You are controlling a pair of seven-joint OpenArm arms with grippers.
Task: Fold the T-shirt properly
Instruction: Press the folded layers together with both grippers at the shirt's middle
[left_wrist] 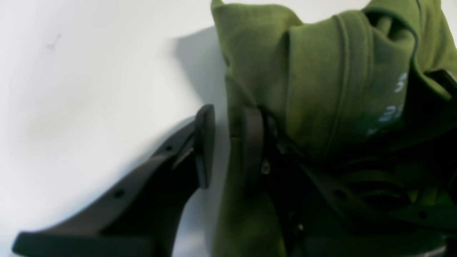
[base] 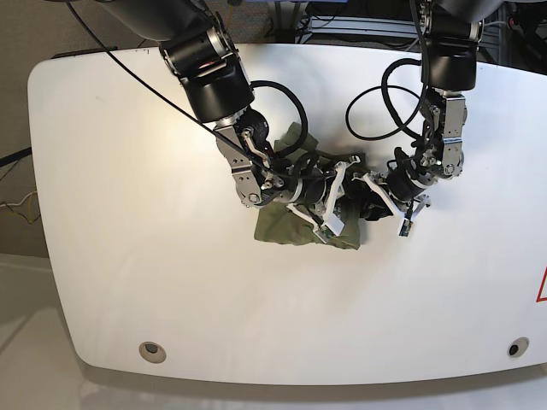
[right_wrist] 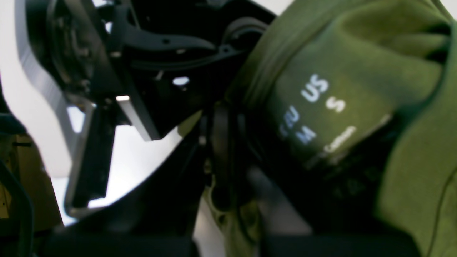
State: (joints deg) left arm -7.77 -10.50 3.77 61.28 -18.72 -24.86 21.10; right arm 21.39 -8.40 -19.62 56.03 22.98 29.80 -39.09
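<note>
The olive-green T-shirt (base: 286, 226) lies bunched in the middle of the white table (base: 128, 213). Both grippers meet at its right end. In the left wrist view the shirt (left_wrist: 321, 89) hangs over the right finger of my left gripper (left_wrist: 228, 142). Its jaws stand a narrow gap apart, and white table shows between the left pad (left_wrist: 205, 142) and the cloth edge. My right gripper (right_wrist: 237, 146) is shut on the neck area of the shirt (right_wrist: 375, 46), next to the white printed label (right_wrist: 316, 107). Its far finger is hidden under cloth.
Black cables (base: 376, 102) loop over the table behind the left arm (base: 444, 128). The right arm (base: 214, 77) reaches in from the back left. Two round holes (base: 152, 348) sit near the front edge. A red mark (base: 540, 286) shows at the right edge.
</note>
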